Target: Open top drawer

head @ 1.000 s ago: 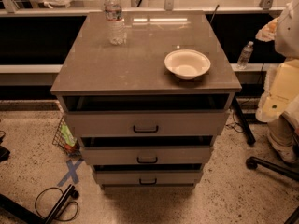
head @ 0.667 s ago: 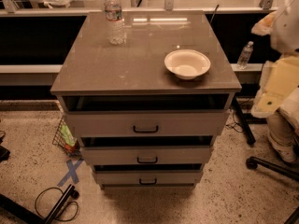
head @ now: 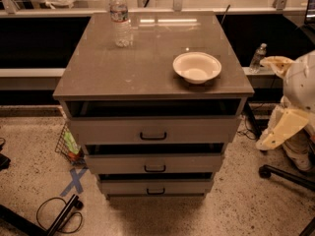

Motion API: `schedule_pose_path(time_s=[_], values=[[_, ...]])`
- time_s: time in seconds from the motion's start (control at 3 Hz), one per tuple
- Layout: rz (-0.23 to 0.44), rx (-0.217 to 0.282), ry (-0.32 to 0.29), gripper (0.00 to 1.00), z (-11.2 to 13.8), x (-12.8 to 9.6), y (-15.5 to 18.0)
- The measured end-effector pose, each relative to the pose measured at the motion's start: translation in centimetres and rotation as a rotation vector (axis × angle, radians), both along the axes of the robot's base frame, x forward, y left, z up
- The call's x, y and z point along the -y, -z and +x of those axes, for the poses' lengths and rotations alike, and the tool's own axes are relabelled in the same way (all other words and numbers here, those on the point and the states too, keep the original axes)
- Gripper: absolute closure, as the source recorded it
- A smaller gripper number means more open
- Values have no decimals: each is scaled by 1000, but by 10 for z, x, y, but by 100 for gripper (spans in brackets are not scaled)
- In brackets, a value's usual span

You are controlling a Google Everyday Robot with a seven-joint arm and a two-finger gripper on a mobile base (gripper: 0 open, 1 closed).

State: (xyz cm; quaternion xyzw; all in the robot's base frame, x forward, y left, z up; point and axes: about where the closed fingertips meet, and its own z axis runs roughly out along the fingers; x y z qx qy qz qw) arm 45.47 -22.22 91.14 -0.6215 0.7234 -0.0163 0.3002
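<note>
The top drawer (head: 197, 131) is the widest of three light-grey drawers in a cabinet under a brown tabletop (head: 123, 68). Its small black loop handle (head: 153, 136) sits at the centre. The drawer stands out a little, with a dark gap above its front. My gripper (head: 281, 126), white and pale yellow, hangs at the right edge of the view, to the right of the cabinet above top drawer height. It is apart from the drawer and its handle and holds nothing that I can see.
A water bottle (head: 121, 18) stands at the tabletop's back left and a white bowl (head: 196, 68) at its right. Two narrower drawers (head: 155, 164) sit below. A wire basket (head: 69, 146) and cables (head: 59, 215) lie on the floor to the left. A chair base (head: 288, 173) is at the right.
My arm at the right has moved downward and slightly toward the cabinet. The drawers, bottle and bowl have not moved.
</note>
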Motion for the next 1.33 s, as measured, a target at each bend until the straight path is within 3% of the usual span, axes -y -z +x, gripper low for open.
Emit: schedule_pose_path(time_s=[0.33,0.67,1.33], values=[[95,114,-12,0,12,5,15],[113,166,-10,0,19,5,23],[153,127,-49,0,17,-28,68]])
